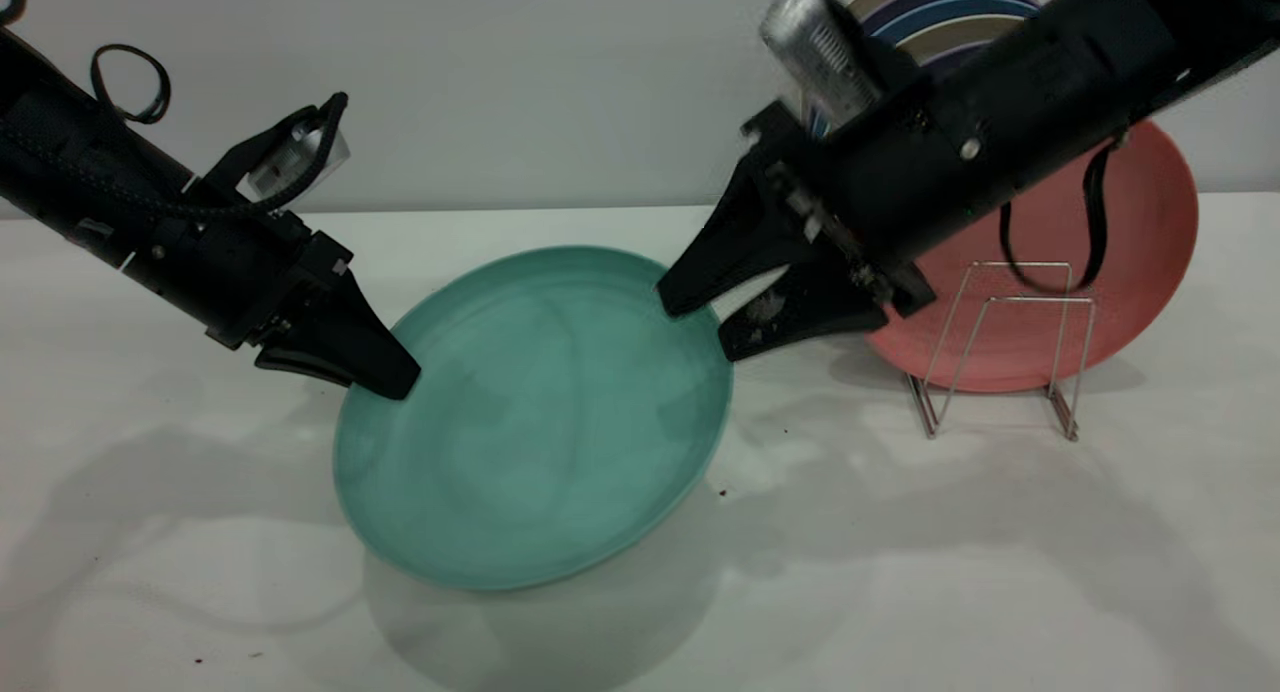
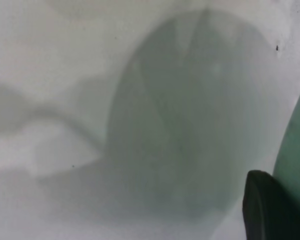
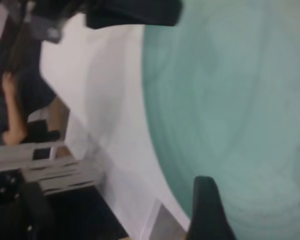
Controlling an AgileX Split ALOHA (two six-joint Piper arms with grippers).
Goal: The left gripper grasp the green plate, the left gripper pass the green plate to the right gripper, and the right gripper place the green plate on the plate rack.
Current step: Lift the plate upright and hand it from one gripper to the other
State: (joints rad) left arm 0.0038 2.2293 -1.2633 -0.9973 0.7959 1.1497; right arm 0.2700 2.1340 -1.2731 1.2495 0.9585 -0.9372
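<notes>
Nearest to me in the exterior view, the green plate [image 1: 535, 417] hangs tilted above the white worktop [image 1: 900, 572], its face turned toward the camera and its shadow lying on the surface below its lower rim. I read it as clear of the worktop, carried at its rim.

On the plate's left edge, the left claw [image 1: 385, 372] is clamped on the rim; its fingers sit together with the plate edge between them. The left wrist view adds only one dark fingertip [image 2: 267, 207] against the plate's green edge [image 2: 295, 165], with the plate's round shadow on the worktop beyond.

At the plate's upper right edge, the right claw [image 1: 705, 322] stands with its fingers apart, one finger in front of the rim and the other just behind it. The exterior view does not show me whether either finger touches. The right wrist view shows the plate's face [image 3: 230, 110] filling the gap between the two finger ends, which the exterior view cannot show.

Farther back on the right, the plate rack [image 1: 1005, 347] stands on the worktop with a salmon-pink plate [image 1: 1150, 242] upright in it. Behind the right arm, the rims of striped plates [image 1: 945, 7] show.
</notes>
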